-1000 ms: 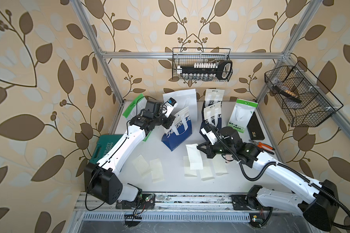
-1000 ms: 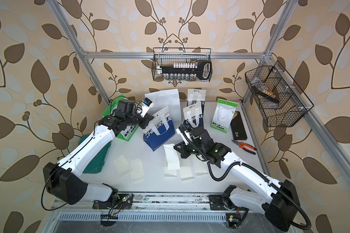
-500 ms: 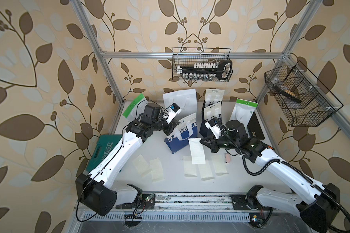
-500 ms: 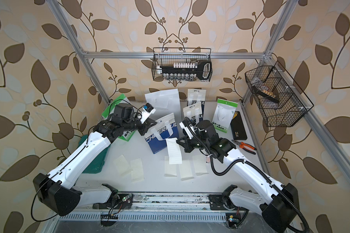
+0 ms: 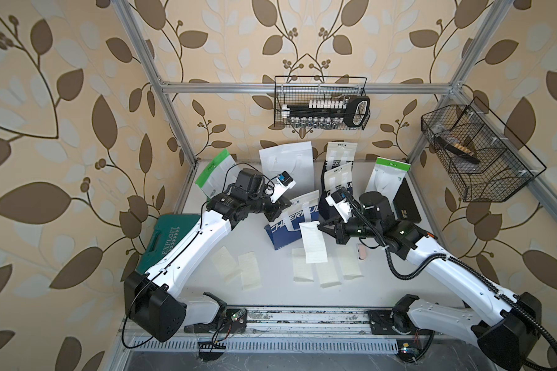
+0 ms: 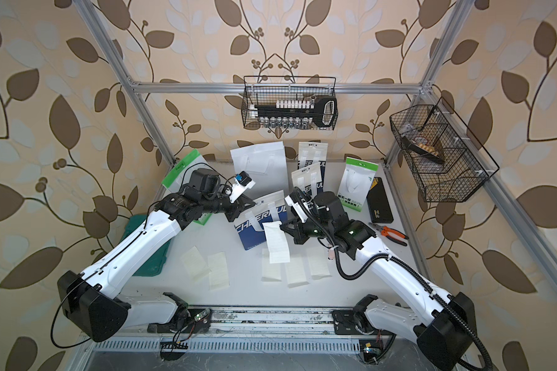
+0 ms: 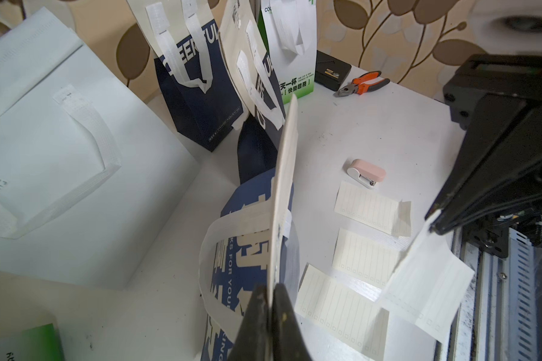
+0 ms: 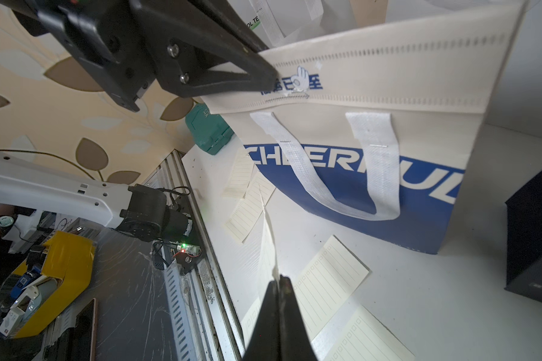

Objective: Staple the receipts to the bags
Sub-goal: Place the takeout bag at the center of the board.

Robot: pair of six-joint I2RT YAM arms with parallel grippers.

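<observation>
A blue-and-white CHEERFUL bag (image 5: 290,221) stands mid-table, tilted. My left gripper (image 7: 271,290) is shut on its cream top edge, as the right wrist view also shows at the bag (image 8: 388,78). My right gripper (image 8: 279,279) is shut on a receipt (image 5: 314,244), which hangs in front of that bag's lower right corner. Several loose receipts (image 5: 250,271) lie flat near the front. A white bag (image 5: 287,163), two navy bags (image 5: 336,186) and two white-and-green bags (image 5: 388,176) stand at the back.
A pink stapler (image 7: 365,173) lies under my right arm. Orange pliers (image 6: 389,231) and a black box (image 5: 405,202) sit at the right. A teal case (image 5: 168,237) lies at the left edge. Wire baskets (image 5: 320,106) hang on the back and right walls.
My right gripper has kept its receipt held up near the blue bag. My left arm has moved toward the front, pulling the bag's top edge along.
</observation>
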